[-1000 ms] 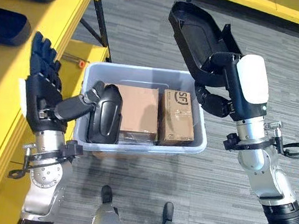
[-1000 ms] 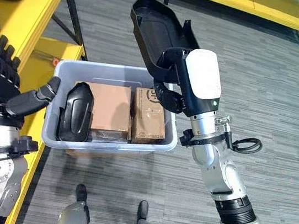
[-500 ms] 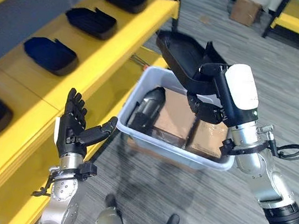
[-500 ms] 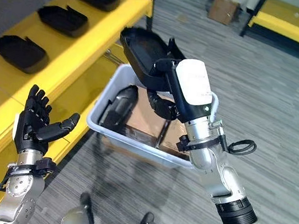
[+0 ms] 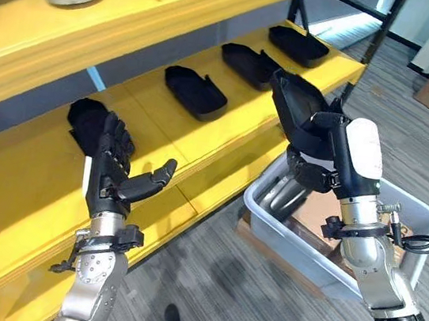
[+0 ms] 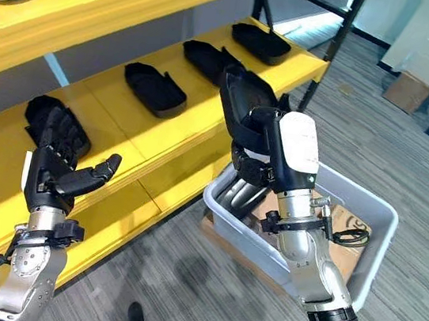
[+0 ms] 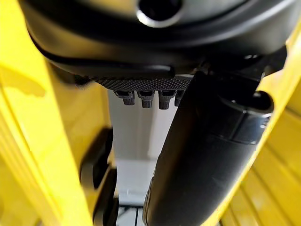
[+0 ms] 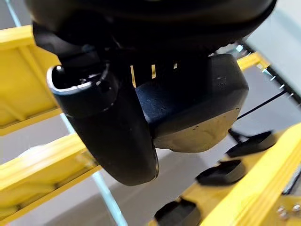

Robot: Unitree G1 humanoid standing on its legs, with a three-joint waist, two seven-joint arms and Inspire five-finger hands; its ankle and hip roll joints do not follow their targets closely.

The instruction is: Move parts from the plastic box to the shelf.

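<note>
Our part at the shelf
Right hand (image 5: pixel 311 154) grasps a black part (image 5: pixel 298 107) over the yellow shelf (image 5: pixel 226 134); left hand (image 5: pixel 112 178) spread, released.

Bare yellow shelf (image 5: pixel 226 134) gaps between black parts (image 5: pixel 194 91) (four in row) — passable.

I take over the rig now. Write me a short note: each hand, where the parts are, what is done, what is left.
Right hand: shut on a black part, held up between the box and the shelf.
Left hand: open, empty, raised in front of the shelf.
Done: four black parts lie in a row on the shelf, e.g..
Left: set the held part on the shelf; at least one more dark part stands in the box beside cartons.
</note>
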